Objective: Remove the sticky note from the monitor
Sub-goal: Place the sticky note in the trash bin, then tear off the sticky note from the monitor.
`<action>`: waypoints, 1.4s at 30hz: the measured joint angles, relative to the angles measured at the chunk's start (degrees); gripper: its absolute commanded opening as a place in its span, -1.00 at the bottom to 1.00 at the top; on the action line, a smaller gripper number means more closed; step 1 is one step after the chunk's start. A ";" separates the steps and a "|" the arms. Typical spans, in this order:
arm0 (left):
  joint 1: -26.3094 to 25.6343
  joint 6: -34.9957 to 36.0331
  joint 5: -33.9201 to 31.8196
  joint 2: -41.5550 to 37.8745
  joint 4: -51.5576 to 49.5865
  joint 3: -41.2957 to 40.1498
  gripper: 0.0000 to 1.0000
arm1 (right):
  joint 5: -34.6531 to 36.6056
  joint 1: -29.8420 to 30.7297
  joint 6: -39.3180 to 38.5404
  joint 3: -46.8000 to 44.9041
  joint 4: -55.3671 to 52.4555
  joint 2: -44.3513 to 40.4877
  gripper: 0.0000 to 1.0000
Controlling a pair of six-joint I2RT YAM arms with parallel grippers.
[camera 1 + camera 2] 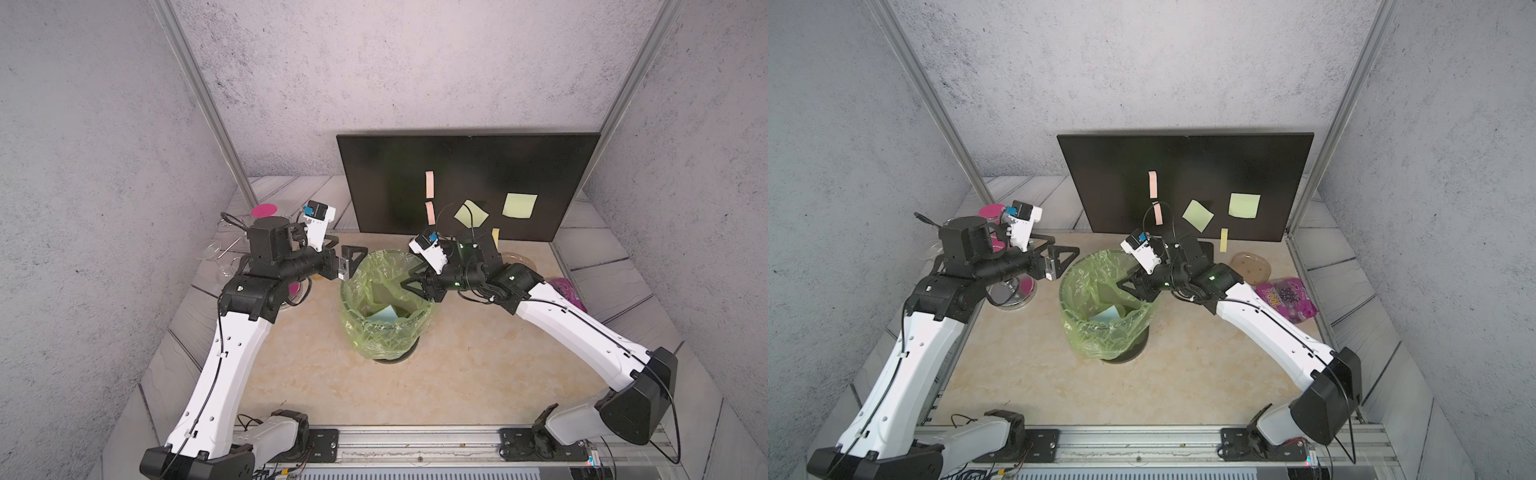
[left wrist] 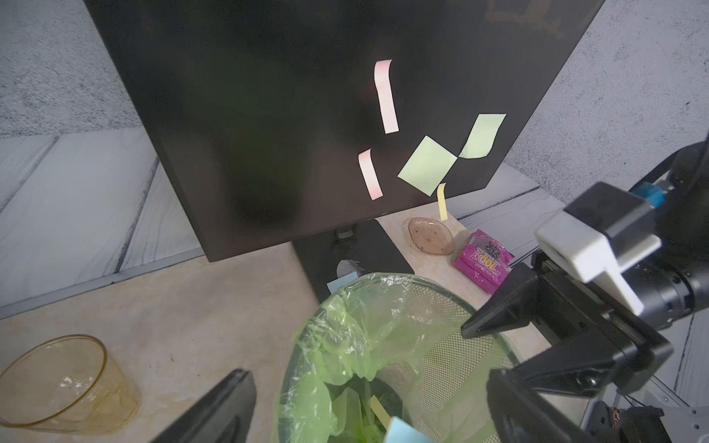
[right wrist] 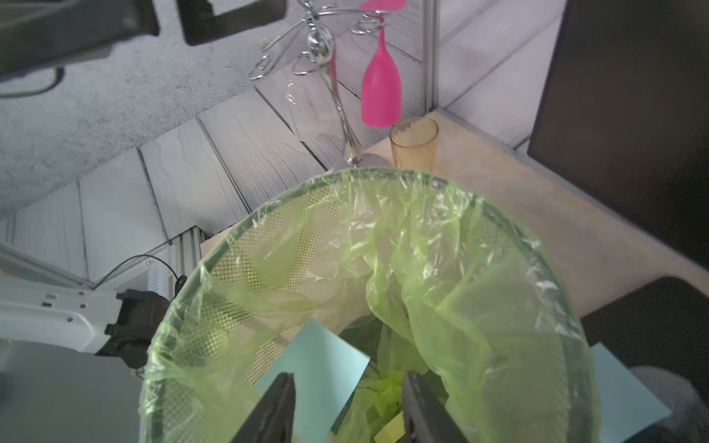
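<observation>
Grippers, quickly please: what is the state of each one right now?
Left gripper: open, holding nothing.
Right gripper: open, holding nothing; a blue note is in the bin below it.

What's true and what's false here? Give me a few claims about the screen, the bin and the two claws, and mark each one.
1. Several sticky notes are stuck on the monitor. True.
2. The bin is empty. False: a blue note lies inside it.
3. The right gripper hangs over the bin with its jaws apart. True.
4. The left gripper holds a sticky note. False: its jaws are apart and hold nothing.
5. A pink glass hangs upside down on the wire rack. True.
</observation>
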 measured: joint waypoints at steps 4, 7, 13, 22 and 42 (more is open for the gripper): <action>0.22 0.76 1.16 0.00 -0.70 0.00 0.99 | 5.01 -1.53 1.03 -0.24 0.72 -3.63 0.21; 0.22 1.18 2.25 0.02 -0.76 -0.11 0.99 | 5.60 -7.19 3.56 -2.29 3.28 -8.72 0.29; 0.22 1.51 4.94 0.11 -0.59 -0.94 0.99 | 3.72 -29.90 12.31 -11.41 9.99 -15.04 0.44; 0.22 1.51 7.45 0.13 0.24 -1.49 1.00 | -2.75 -44.41 24.33 -22.88 21.73 -4.68 0.45; 0.22 1.66 7.72 1.60 0.15 -1.46 1.00 | -13.97 -45.20 31.52 -19.69 42.01 14.64 0.09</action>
